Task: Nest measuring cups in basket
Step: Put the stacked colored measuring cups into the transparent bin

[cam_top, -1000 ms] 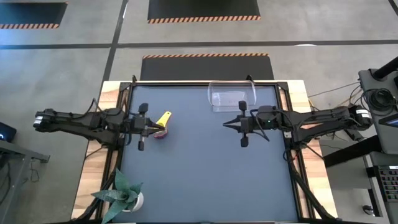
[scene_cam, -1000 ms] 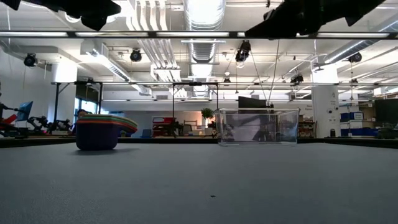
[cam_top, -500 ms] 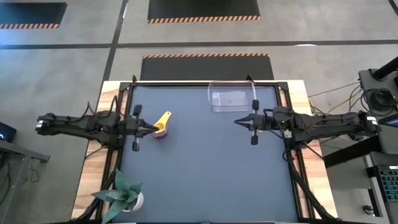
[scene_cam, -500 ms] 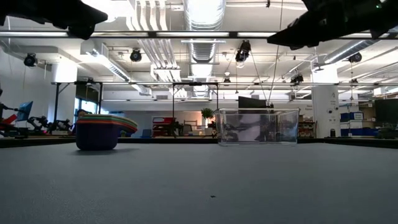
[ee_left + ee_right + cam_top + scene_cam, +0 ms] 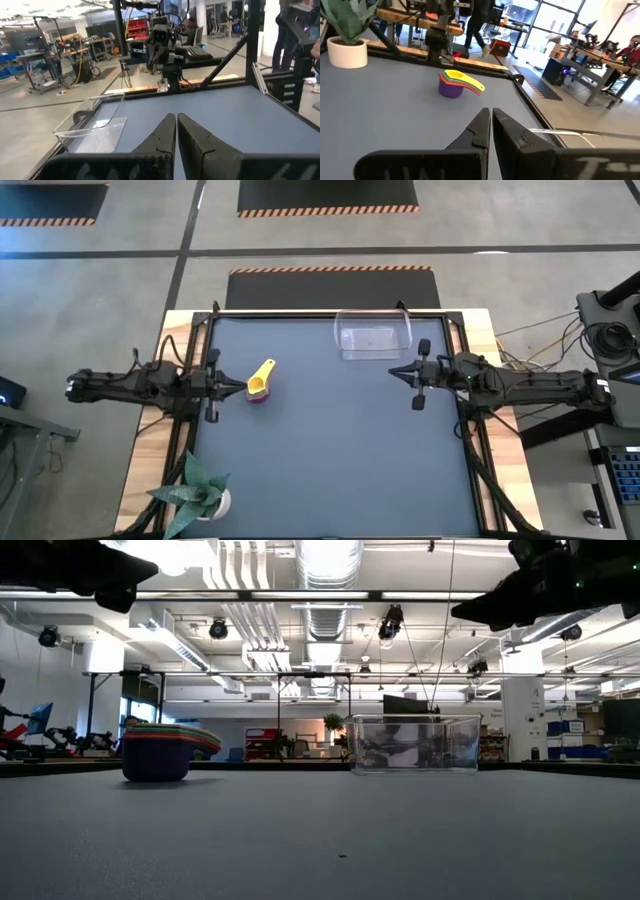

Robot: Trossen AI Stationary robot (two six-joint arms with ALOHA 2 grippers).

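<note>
on the dark grey table mat [image 5: 330, 450], toward its left side, the measuring cups [image 5: 260, 381] sit nested as one stack of small coloured plastic scoops, well apart from the basket [image 5: 373, 333], a clear rectangular plastic bin with rounded corners that stands at the mat's far edge, right of centre. from above only the yellow top cup with its flat handle and a sliver of purple beneath it show; the low view gives the stack [image 5: 160, 751] side on, a dark purple base with thin coloured rims fanned on top, and the basket [image 5: 414, 744] as a see-through box with nothing inside. the right wrist view adds that red, orange and green handles lie under the yellow one on the stack [image 5: 456, 82], and that a white pot with a green plant [image 5: 346, 33] stands at the table corner beyond.

the left gripper [image 5: 244, 387] hangs above the mat just beside the cups, fingers pressed together and holding nothing; its own camera shows the two dark fingers [image 5: 162, 134] meeting in a point, with the basket [image 5: 92, 125] off across the table. the right gripper [image 5: 392, 373] hovers near the basket's front side, fingers likewise closed on nothing [image 5: 491, 126]. in the low view both arms show only as dark shapes at the upper corners. people show in the room behind the table.
</note>
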